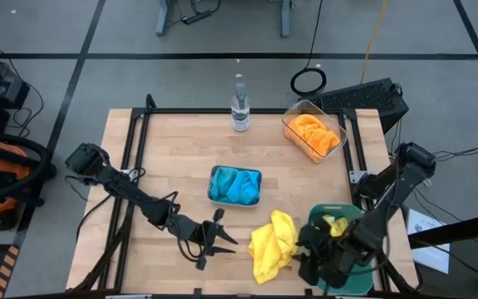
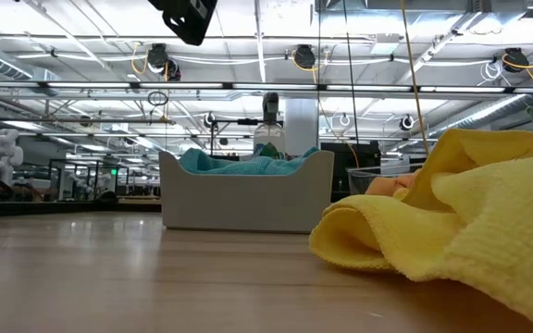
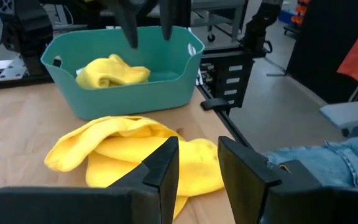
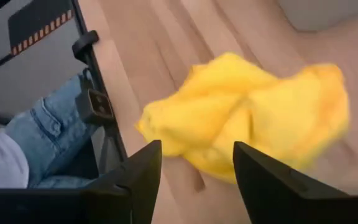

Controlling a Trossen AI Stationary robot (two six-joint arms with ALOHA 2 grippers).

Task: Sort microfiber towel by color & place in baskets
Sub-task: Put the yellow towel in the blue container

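One yellow towel (image 1: 272, 243) lies crumpled on the table near its near edge; it also shows in the left wrist view (image 3: 135, 155), the right wrist view (image 4: 247, 118) and the low view (image 2: 461, 213). A second yellow towel (image 1: 335, 224) lies inside the green basket (image 1: 353, 218) to its right. Blue towels (image 1: 234, 184) fill the grey-blue basket (image 1: 214, 173), and orange towels (image 1: 312, 133) fill the clear basket (image 1: 290, 118). My right gripper (image 4: 194, 180) hangs open above the loose yellow towel's right side, beside the green basket. My left gripper (image 3: 197, 168) is open, high over the table just left of that towel, pointing at it.
A clear bottle (image 1: 239, 104) stands at the table's far edge. A person in jeans (image 3: 316, 162) sits close to the table's near edge. Bare wood lies left of the grey-blue basket and between the baskets.
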